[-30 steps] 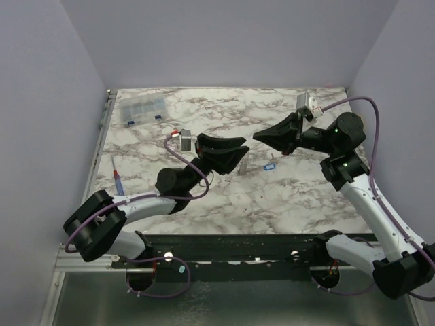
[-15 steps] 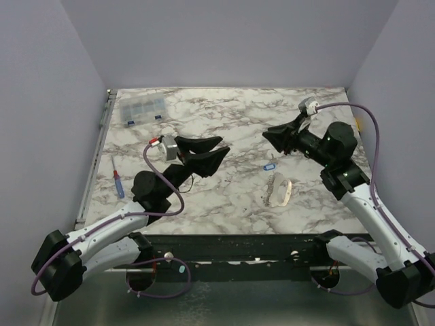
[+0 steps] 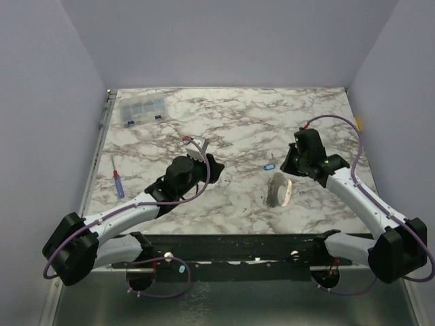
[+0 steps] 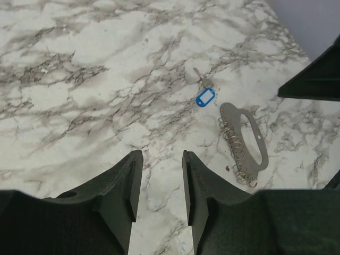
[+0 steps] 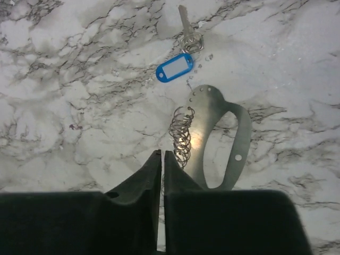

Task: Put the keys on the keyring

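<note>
The keyring lies flat on the marble, a pale grey loop carrying a coil of several small wire rings. Just beyond it a single key lies linked to a blue tag. My right gripper hovers at the near edge of the coil, its jaws shut to a thin slit with nothing between them. My left gripper is open and empty over bare marble, with the keyring, tag and key to its right. From above, the left gripper and right gripper flank the tag.
A clear compartment box stands at the back left. A screwdriver lies near the table's left edge rail. The right arm's dark finger shows at the right edge of the left wrist view.
The keyring was off the table a second ago and now lies on it. Both arms have drawn back and tipped down toward the marble, the right one coming over the keyring.
</note>
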`<state>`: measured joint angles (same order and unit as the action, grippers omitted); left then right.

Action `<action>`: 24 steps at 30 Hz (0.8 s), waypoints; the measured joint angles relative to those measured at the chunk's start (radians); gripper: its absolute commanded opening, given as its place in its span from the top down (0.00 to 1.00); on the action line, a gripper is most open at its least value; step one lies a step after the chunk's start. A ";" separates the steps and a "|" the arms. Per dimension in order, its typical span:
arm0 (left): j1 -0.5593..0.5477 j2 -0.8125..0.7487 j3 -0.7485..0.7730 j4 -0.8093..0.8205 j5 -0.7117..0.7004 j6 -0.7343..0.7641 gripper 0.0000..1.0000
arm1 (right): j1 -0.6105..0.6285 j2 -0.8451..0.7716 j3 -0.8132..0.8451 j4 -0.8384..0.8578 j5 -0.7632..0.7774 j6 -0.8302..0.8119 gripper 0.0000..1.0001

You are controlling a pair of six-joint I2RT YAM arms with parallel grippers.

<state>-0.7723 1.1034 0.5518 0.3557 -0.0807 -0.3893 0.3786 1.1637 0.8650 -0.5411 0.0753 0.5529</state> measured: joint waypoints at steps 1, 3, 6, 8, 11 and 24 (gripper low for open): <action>0.000 0.014 0.002 -0.020 -0.011 -0.011 0.60 | 0.000 0.003 0.008 -0.018 0.008 0.027 1.00; 0.000 0.026 0.004 -0.051 -0.028 -0.032 0.61 | 0.000 0.002 0.036 -0.044 0.009 0.048 1.00; 0.000 0.027 0.009 -0.071 -0.050 -0.058 0.61 | 0.000 0.002 0.094 -0.047 -0.007 0.080 1.00; 0.000 0.026 0.015 -0.076 -0.060 -0.070 0.62 | 0.000 0.009 0.132 -0.055 -0.019 0.107 1.00; 0.000 0.021 0.041 -0.115 -0.070 -0.093 0.63 | 0.000 0.056 0.204 -0.090 -0.033 0.157 1.00; 0.000 0.006 0.268 -0.401 -0.074 -0.236 0.64 | 0.000 0.243 0.506 -0.327 -0.206 0.417 0.99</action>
<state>-0.7723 1.1095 0.8196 -0.0456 -0.1547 -0.6254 0.3782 1.4071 1.3712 -0.8677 -0.1310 0.9703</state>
